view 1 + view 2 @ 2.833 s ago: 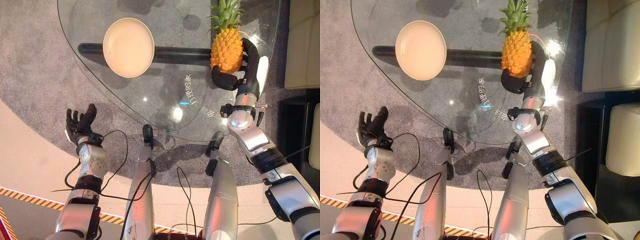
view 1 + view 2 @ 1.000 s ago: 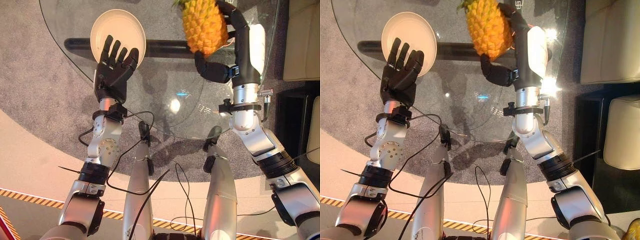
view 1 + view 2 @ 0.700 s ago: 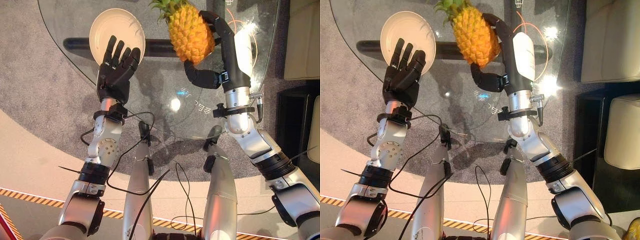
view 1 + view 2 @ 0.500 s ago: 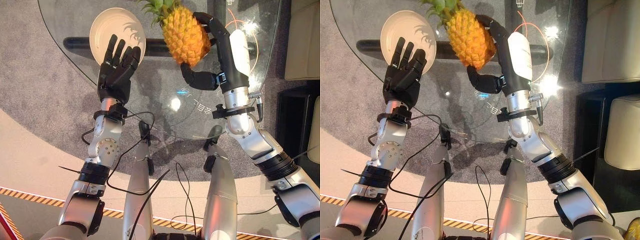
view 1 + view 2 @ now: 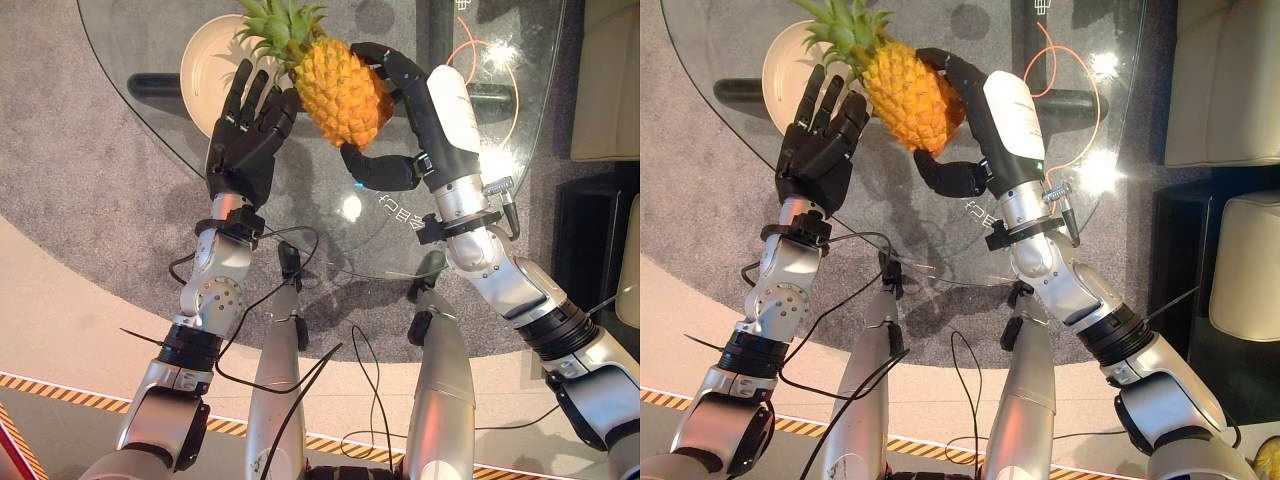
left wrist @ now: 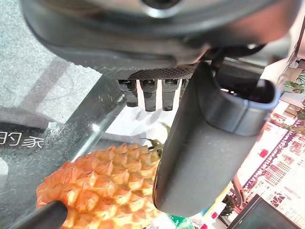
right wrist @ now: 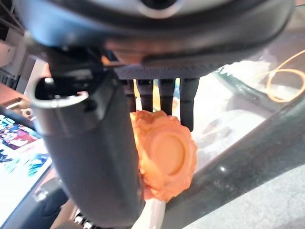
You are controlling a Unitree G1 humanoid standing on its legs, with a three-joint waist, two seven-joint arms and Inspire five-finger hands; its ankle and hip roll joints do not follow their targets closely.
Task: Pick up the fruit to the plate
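Pineapple (image 5: 340,95): orange body with a green crown, held tilted above the glass in the upper centre of the left eye view, crown pointing to the upper left. The crown is seen over the plate's right edge. The round base is shown facing the camera in the right wrist view.

Right hand (image 5: 400,120): entered from the lower right. Its fingers (image 5: 385,65) are curled over the fruit's upper right side and the thumb is hooked under its lower end, so the pineapple is gripped between them. A white cover is borne on the back of the hand.

Left hand (image 5: 245,140): entered from the lower left, raised upright just left of the pineapple. The fingers are spread and nearly straight, tips close beside the fruit's left flank below the crown; whether contact is made cannot be told. Nothing is clasped by it.

Plate (image 5: 200,60): cream, round, lying on the worktop at the upper left, partly hidden behind the left hand and the crown.

Worktop (image 5: 320,240): clear glass, rounded edge, a dark bar visible beneath it across the top of the frame.

Carpet (image 5: 80,190): grey, seen below and around the glass.

Cable (image 5: 1065,75): thin orange loop lying on the glass at the upper right.
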